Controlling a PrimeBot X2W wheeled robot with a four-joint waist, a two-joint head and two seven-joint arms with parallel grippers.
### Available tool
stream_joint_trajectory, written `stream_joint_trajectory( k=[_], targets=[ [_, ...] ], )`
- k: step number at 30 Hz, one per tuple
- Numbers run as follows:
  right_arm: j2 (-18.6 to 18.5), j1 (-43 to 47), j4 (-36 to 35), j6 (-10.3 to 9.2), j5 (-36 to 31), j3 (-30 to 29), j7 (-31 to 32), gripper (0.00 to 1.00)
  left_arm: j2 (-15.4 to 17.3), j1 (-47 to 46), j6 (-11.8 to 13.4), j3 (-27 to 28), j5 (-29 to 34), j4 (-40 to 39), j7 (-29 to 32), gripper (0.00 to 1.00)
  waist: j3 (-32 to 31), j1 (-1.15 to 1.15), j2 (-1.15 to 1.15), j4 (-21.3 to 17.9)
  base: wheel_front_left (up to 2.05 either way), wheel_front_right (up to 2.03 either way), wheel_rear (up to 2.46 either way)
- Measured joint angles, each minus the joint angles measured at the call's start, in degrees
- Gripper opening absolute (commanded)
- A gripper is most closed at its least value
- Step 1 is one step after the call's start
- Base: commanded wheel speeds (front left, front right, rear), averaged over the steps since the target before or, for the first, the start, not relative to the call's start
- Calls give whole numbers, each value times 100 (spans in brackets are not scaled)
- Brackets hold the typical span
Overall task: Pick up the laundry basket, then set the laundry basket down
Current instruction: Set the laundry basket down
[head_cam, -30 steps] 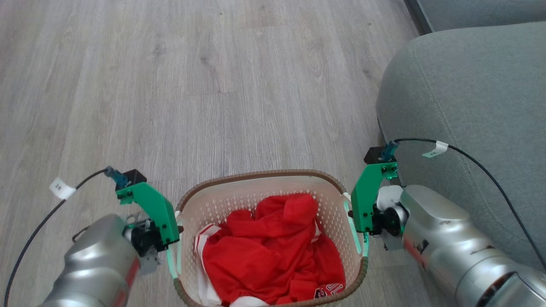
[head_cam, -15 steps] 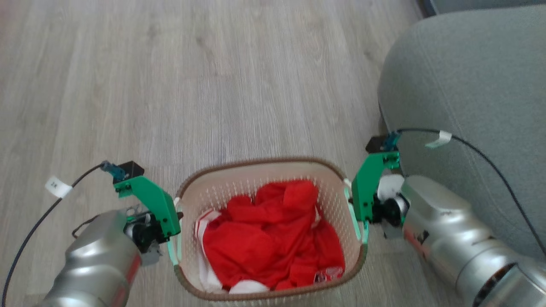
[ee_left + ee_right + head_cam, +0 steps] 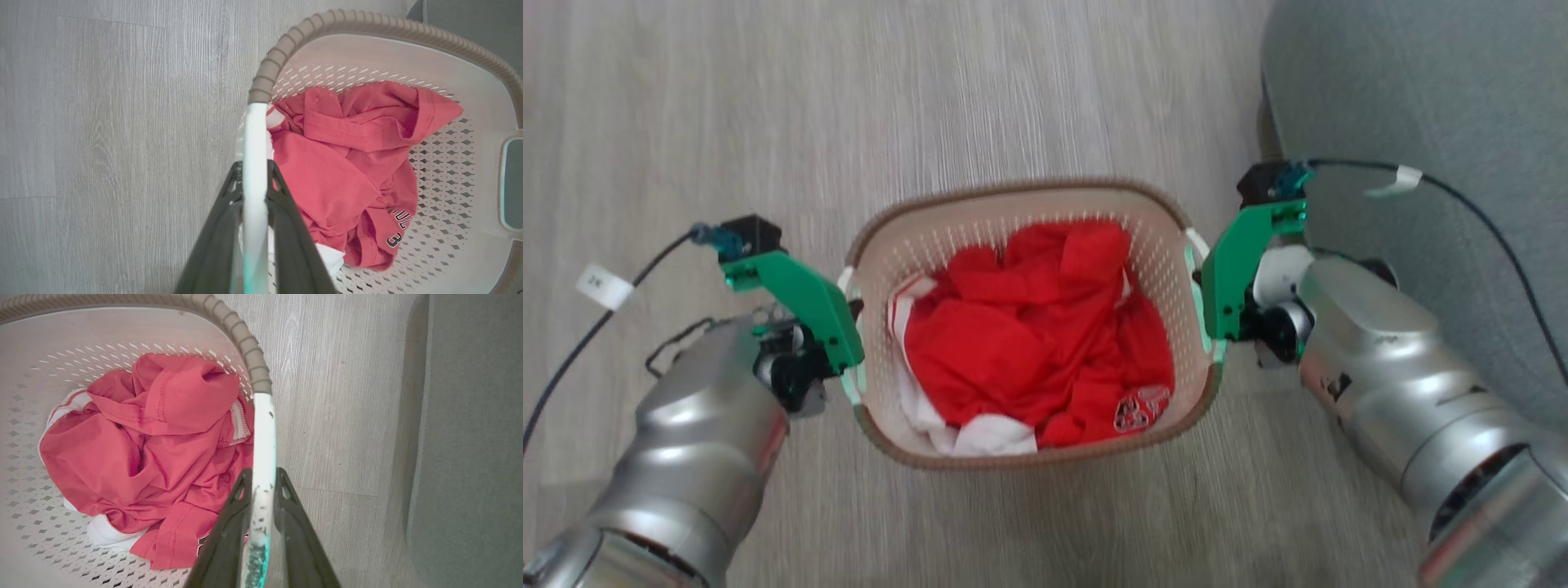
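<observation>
Seemingly aloft, the laundry basket (image 3: 1013,190) has each handle (image 3: 254,143) pinched between jaws, its underside hidden.

laundry basket (image 3: 876,269): cream, perforated, brown rim (image 3: 1013,190) | clothing (image 3: 1013,343): red-white | floor (image 3: 768,98): grey woodgrain

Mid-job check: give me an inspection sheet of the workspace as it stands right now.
Surface: grey wood-look floor.
Job's things: laundry basket upright, red-and-white clothing inside.
Clutter: nothing seen.
Grippers: left gripper shut on one white handle; right gripper shut on the other handle.
Cables: left wrist cable and right wrist cable, each tagged, loop clear of the basket.
Surroundings: grey upholstered furniture close beside the right arm.
</observation>
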Motion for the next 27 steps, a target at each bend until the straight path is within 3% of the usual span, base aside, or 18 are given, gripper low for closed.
stream_joint_trajectory(
  k=[27],
  targets=[
    [-4, -1133, 269, 0, -415, -156, -1703, 0, 44, -1234, 3, -388, 236, -134, -1232, 0, 2751, 0, 0, 78, 0, 0, 0]
  ],
)
